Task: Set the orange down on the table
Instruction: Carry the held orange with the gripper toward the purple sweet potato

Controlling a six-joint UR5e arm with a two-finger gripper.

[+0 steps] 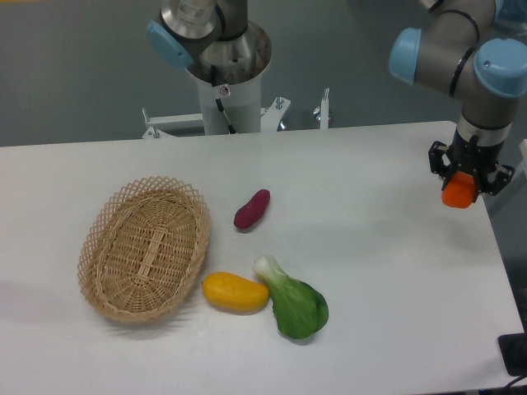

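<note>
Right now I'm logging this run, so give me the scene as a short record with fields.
pincer: shut on the orange, near the table's right edge
orange: held in the pincer, above the table, not yet set down
table: white
basket: woven, left side, nothing visible inside
purple vegetable: on the table, right of the basket
yellow fruit: beside the basket, touching the green vegetable
green vegetable: on the table, near the front

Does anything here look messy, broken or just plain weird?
Nothing looks spilled or broken. The one odd sight: the small round orange fruit is gripped in the black two-finger gripper near the white table's far right edge, while the oval woven wicker basket sits empty.
</note>
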